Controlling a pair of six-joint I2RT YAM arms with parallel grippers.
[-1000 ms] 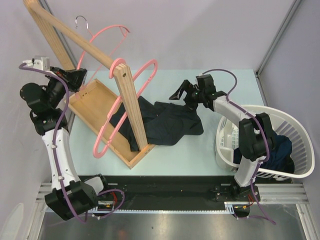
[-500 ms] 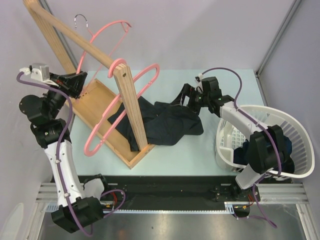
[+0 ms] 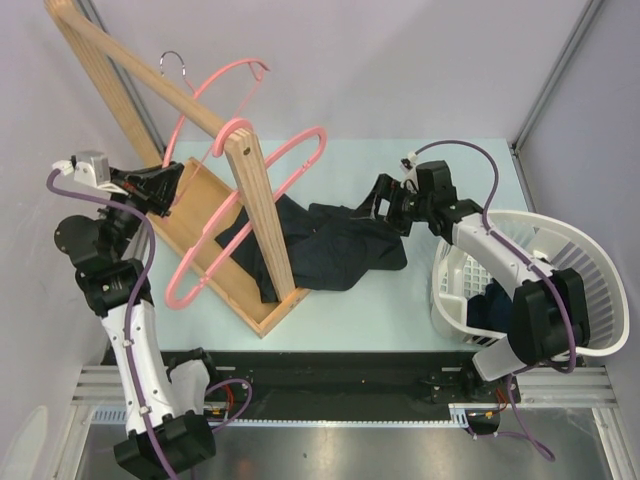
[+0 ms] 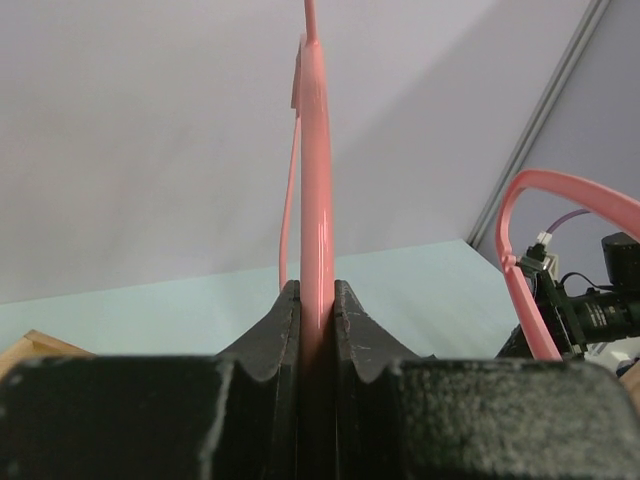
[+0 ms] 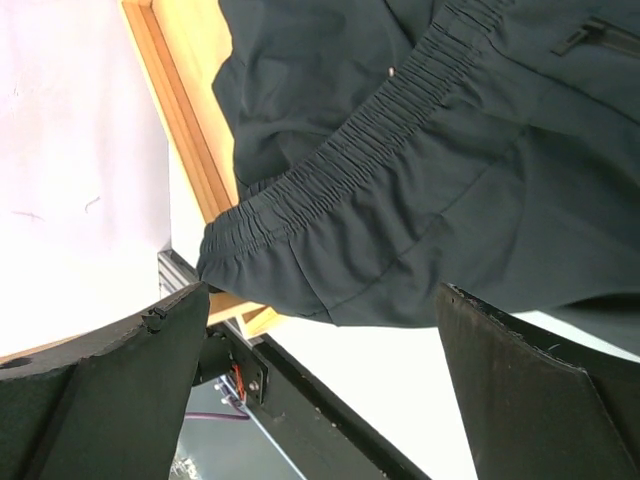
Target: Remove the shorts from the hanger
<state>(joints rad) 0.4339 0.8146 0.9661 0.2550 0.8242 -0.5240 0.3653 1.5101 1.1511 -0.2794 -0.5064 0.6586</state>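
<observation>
A pale blue-green tabletop [image 3: 400, 300] carries a light wooden clothes rack [image 3: 262, 215] with a shallow tray base, an upright post and a slanted top rail. The left gripper [image 4: 315, 295], raised at the left of the rack, is closed tightly on the thin bar of a pink plastic hanger [image 4: 318, 200], which stands up between its two black fingers [image 4: 280, 320]. This hanger carries no garment. A second pink plastic hanger [image 4: 519, 270] loops over the rail by the top of the post and slopes down across the tray, also bare. A soft, very dark, almost black pair of cloth shorts [image 3: 340, 250] lies crumpled on the table. Its left part spills over the tray's edge near the foot of the post and its right part is spread on the tabletop. The wrist camera shows its gathered elastic waistband and a zip pocket. The right gripper [image 3: 385, 205] hangs well above the far right edge of these shorts with its fingers spread wide apart, holding nothing. At the right edge of the table sits a white slatted plastic laundry basket [image 3: 600, 260], and a navy blue cloth garment [image 3: 495, 305] lies inside it, partly hidden by the right arm.
</observation>
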